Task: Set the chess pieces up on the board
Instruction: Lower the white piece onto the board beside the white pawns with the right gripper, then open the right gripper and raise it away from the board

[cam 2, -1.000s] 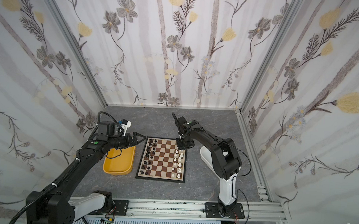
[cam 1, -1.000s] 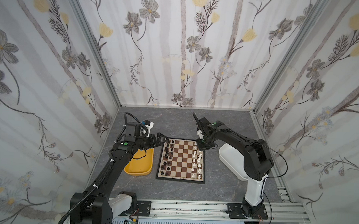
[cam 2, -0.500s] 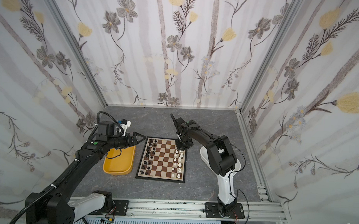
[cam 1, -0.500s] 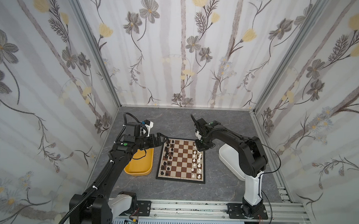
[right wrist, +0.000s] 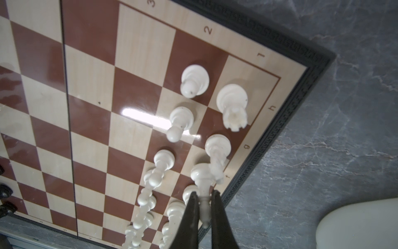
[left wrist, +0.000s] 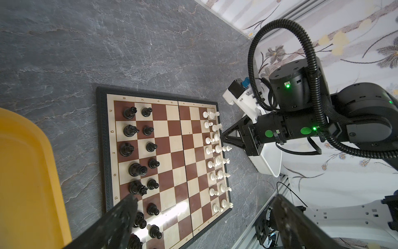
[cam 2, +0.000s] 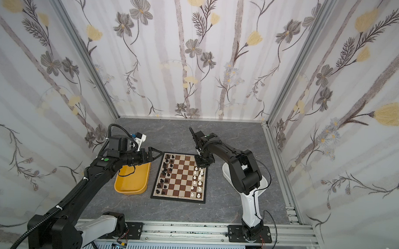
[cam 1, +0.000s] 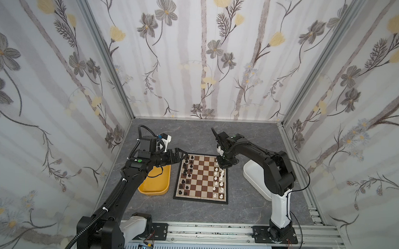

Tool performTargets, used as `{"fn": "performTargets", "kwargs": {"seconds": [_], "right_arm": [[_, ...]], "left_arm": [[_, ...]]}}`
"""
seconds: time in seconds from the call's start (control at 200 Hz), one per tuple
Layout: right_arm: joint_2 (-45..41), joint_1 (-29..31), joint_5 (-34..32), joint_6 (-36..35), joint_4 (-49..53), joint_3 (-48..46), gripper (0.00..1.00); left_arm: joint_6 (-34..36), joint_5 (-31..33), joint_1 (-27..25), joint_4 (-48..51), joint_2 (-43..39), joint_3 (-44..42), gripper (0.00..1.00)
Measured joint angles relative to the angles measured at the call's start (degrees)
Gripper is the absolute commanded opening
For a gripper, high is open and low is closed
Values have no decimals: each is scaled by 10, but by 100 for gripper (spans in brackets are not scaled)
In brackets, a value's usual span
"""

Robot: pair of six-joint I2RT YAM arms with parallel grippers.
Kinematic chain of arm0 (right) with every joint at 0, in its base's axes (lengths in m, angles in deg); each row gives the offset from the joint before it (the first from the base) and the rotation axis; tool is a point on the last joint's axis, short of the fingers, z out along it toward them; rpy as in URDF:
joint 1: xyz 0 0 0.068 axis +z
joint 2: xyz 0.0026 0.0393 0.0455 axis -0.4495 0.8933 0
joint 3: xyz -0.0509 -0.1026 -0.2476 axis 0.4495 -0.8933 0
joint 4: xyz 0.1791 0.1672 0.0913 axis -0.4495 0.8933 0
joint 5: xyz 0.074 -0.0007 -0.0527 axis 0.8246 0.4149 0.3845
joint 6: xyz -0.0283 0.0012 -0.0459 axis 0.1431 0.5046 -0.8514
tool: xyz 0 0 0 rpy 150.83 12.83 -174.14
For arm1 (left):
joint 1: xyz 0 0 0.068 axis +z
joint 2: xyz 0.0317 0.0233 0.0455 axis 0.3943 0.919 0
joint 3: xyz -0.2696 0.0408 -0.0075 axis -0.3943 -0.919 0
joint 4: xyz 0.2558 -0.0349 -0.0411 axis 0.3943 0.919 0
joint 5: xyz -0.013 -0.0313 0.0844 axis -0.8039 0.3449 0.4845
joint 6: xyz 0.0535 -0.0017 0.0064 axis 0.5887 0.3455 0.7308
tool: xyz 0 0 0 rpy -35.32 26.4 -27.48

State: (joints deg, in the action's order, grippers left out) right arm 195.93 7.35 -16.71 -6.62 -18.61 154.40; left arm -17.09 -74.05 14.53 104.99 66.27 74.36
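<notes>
While the right hand point(right wrist: 204, 195) clamps a white piece point(right wrist: 201, 175) at the edge of the board point(cam 1: 198, 175), the left hand point(cam 1: 184, 156) hovers spread apart.

One board point(cam 1: 202, 178). Sixteen white chess pieces point(left wrist: 218, 148): eight pawns, eight taller ones. Fourteen black chess pieces point(left wrist: 136, 169) countable in the left wrist view, seven pawns and seven taller ones, with the far end of those rows cut off at the frame edge and too small in both top views for a sure total. Two tubs: one yellow tub point(cam 1: 152, 191), one white tub point(cam 1: 250, 176). Two robot arms point(cam 1: 276, 173).
</notes>
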Motion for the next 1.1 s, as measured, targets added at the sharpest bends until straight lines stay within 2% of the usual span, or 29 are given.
{"fn": "performTargets", "kwargs": {"seconds": [0.315,0.689,0.894,1.039,1.084,1.099], "right_arm": [[11,0,2,-2,-1,5,21],[10,0,9,-1,-5,10,26],[-11,-10,-7,8,-7,26,38],[-61,-24,-43,20,-8,51,61],[-89,-27,-61,21,-12,57,74],[-100,-28,-68,24,-14,58,83]], "left_arm": [[0,2,0,0,0,0,100],[0,2,0,0,0,-1,100],[0,12,0,0,0,-2,100],[-3,14,2,-1,0,-2,100],[-7,13,4,-4,0,-2,100],[-7,12,5,-5,0,-2,100]]}}
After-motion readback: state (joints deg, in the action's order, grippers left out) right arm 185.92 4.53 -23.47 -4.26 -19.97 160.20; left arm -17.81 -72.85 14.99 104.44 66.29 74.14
